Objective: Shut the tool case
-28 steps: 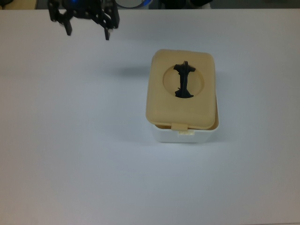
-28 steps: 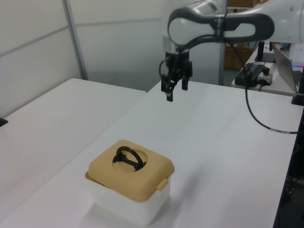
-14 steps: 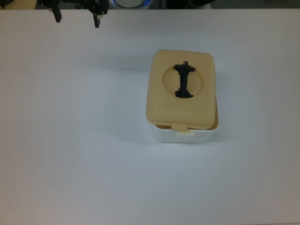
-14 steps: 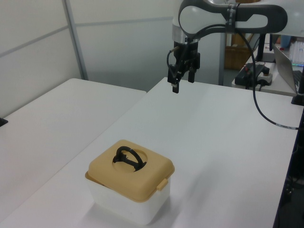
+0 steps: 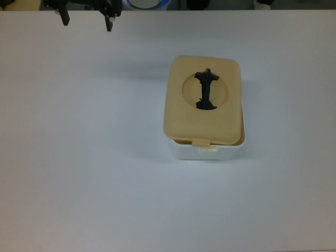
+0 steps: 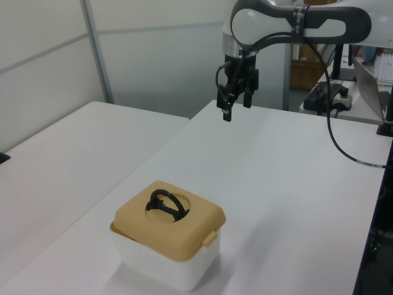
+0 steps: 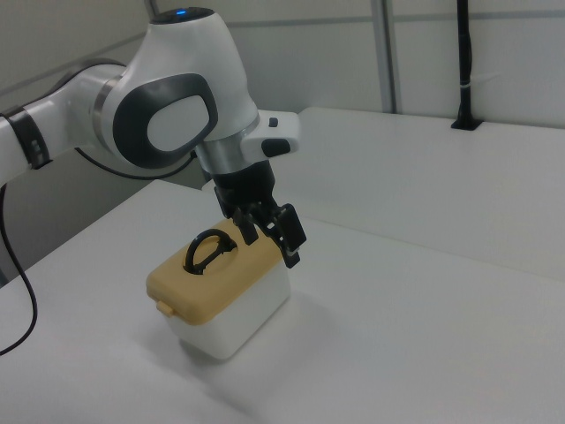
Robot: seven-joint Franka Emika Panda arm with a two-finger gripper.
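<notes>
The black two-finger gripper (image 6: 236,109) hangs in the air with its fingers (image 5: 108,22) spread apart and nothing between them, pointing down at the white tabletop (image 6: 288,184). In the top view only the two fingertips poke in at the upper edge, toward the top view's left, with a faint shadow on the tabletop below them. In the left view the gripper sits high above the far part of the tabletop, carried on the white and grey robot arm (image 6: 295,24) that reaches in from the left view's right. In the right view the gripper (image 7: 274,234) shows in front of the case, but the other two views put it well apart from it, up and away.

The tool case, a small white rectangular plastic tub (image 5: 210,151) with rounded corners, stands on the tabletop right of centre in the top view. Its beige lid (image 5: 203,113) lies on top of it, covering the tub, with a small beige latch tab (image 5: 201,141) hanging over the near edge. The lid does not sit quite square: along the top view's right side a sliver of the white rim shows beside it. In the lid's round recess (image 6: 167,208) a black handle (image 5: 206,90) stands up as a hoop.

Beyond the tabletop in the left view are grey wall panels (image 6: 153,55), and a black cable (image 6: 344,147) droops from the arm at the left view's right.
</notes>
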